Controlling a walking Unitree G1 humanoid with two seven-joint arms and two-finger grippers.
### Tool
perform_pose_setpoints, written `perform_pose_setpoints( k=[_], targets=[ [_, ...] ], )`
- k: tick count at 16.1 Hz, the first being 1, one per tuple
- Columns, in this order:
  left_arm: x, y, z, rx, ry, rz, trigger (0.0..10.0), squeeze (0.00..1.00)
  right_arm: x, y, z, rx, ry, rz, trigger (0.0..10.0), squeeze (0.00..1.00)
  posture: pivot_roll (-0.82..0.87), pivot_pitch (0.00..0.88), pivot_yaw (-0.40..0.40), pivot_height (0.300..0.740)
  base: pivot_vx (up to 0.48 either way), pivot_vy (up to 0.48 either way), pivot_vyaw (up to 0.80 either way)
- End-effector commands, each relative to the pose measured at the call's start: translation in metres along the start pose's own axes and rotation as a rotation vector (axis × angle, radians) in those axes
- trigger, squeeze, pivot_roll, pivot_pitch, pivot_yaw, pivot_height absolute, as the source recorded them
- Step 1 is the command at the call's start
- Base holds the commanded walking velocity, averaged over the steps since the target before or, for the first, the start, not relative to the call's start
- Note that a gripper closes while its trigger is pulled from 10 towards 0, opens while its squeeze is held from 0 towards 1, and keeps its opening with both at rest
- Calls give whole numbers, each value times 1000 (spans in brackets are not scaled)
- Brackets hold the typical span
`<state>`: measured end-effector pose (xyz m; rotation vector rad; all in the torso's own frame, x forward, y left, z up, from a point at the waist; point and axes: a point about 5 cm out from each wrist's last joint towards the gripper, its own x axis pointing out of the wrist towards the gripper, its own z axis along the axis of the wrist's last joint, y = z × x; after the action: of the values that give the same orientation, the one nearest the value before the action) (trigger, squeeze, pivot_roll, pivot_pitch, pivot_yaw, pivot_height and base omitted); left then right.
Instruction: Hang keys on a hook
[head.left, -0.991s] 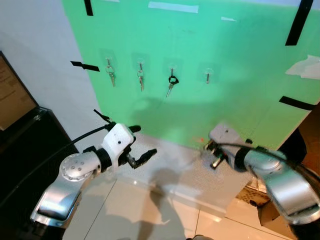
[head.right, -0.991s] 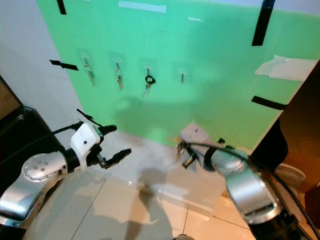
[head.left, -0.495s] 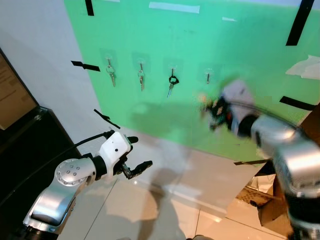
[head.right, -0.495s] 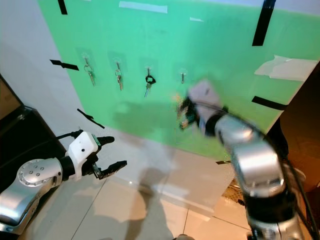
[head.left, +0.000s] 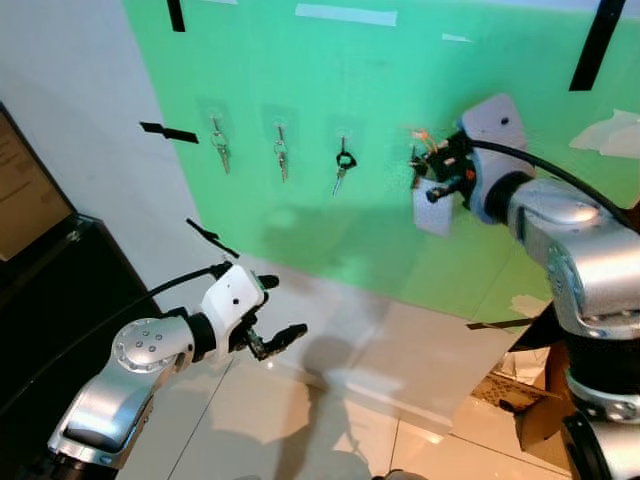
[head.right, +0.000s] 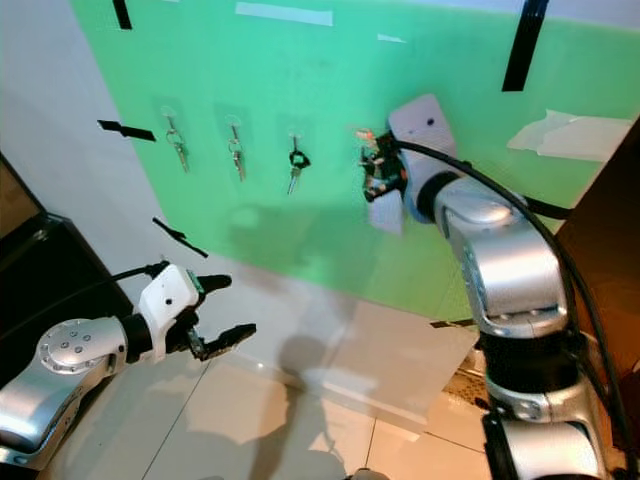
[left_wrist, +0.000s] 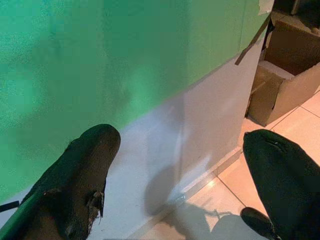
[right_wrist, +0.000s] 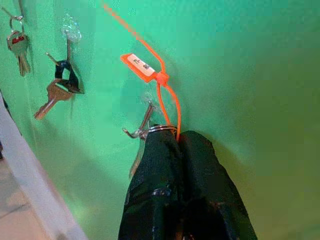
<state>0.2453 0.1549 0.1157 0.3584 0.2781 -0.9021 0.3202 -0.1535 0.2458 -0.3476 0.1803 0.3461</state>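
A green wall panel (head.left: 300, 90) carries a row of small clear hooks. Three of them hold keys: one set (head.left: 221, 150), a second (head.left: 282, 158) and a black-headed key (head.left: 343, 168). My right gripper (head.left: 428, 168) is raised against the fourth hook (right_wrist: 145, 122), shut on a key ring (right_wrist: 162, 129) with an orange tag (right_wrist: 142, 67). The ring touches the hook; whether it is over the hook cannot be told. My left gripper (head.left: 282, 306) hangs low by the wall's white base, open with nothing in it (left_wrist: 185, 150).
A black cabinet (head.left: 50, 290) stands at the left. Black tape strips (head.left: 168, 131) are stuck on the wall. Cardboard boxes (left_wrist: 285, 80) sit on the tiled floor (head.left: 300, 420) at the right, by the wall's base.
My right arm has risen from near the wall's base up to the fourth hook, bringing the key ring with it. The left arm has dropped a little.
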Motion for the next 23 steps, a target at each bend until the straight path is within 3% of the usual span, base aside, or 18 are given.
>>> perform_pose_setpoints(
  k=[1,5,8,10,14,19,23],
  targets=[
    [-1,0,3,8,-7,-6,10000,0,2,-3,5,-10,-19,-23,10000,0,-52,0,22,740,0,0,0],
    [0,0,3,7,-7,-4,10000,0,8,0,8,-20,-27,-13,10000,0,-51,0,20,740,0,0,0],
    [0,0,3,8,-7,-4,10000,0,12,8,8,-138,-30,3,10000,0,-51,0,20,740,0,0,0],
    [0,0,2,7,-7,-4,10000,0,12,12,5,-162,-17,19,10000,0,-50,0,19,740,0,0,0],
    [0,-1,2,6,-8,-4,10000,0,8,11,-4,-219,22,59,10000,0,-53,0,20,740,0,0,0],
    [1,-2,3,8,-8,-6,10000,0,9,11,0,-244,6,33,10000,0,-53,0,20,740,0,0,0],
    [1,-2,1,4,-5,-3,10000,0,5,10,-1,-279,18,95,10000,0,-51,0,19,740,0,0,0]
  ],
)
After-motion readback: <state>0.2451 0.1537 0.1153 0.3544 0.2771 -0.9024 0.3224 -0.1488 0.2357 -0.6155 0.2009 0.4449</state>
